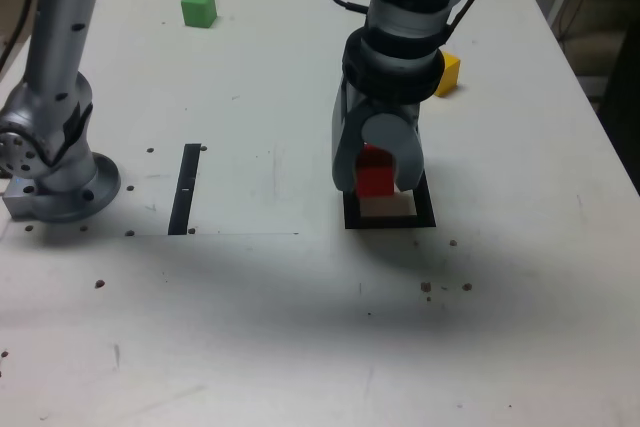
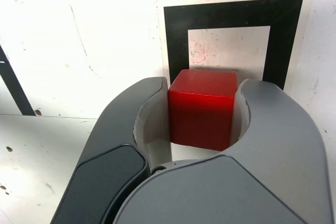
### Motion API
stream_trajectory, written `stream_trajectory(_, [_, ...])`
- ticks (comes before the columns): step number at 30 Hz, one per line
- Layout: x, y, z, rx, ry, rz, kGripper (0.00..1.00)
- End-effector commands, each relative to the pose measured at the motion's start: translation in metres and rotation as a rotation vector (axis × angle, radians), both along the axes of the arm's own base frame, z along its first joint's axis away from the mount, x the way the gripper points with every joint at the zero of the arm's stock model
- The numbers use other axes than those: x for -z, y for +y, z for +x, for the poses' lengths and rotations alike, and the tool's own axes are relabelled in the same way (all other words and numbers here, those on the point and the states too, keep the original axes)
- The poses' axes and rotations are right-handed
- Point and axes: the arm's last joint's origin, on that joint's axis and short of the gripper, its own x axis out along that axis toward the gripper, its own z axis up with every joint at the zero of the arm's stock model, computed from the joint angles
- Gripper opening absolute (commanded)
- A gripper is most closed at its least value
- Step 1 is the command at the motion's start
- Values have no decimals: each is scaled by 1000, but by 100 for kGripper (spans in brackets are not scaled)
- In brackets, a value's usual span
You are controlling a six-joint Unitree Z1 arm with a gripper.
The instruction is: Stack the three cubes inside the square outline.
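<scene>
hand (image 2: 202, 111) is gripping the red cube (image 2: 202, 109), hanging over the square outline (image 2: 176, 45) | green cube (image 1: 198, 8) and yellow cube (image 1: 448, 74) are sitting apart on the worktop (image 1: 300, 327)

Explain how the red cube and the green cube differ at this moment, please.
The red cube is clamped between the jaws of the gripper; the green cube lies free on the table. The red cube is over the square outline; the green cube sits far from it, toward the exterior view's upper left. They differ in colour. Both look like plain blocks of similar size.
</scene>
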Motion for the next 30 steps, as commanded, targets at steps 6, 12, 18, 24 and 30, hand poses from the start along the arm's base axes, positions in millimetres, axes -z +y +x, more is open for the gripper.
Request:
stream_trajectory(6, [10,-1,8,-5,10,-5,35])
stream_trajectory(12, [15,-2,11,-5,12,-6,35])
stream_trajectory(18, [19,0,12,-7,14,-2,64])
stream_trajectory(24, [22,2,11,-12,18,-2,98])
stream_trajectory(30, [22,3,9,-14,21,1,99])
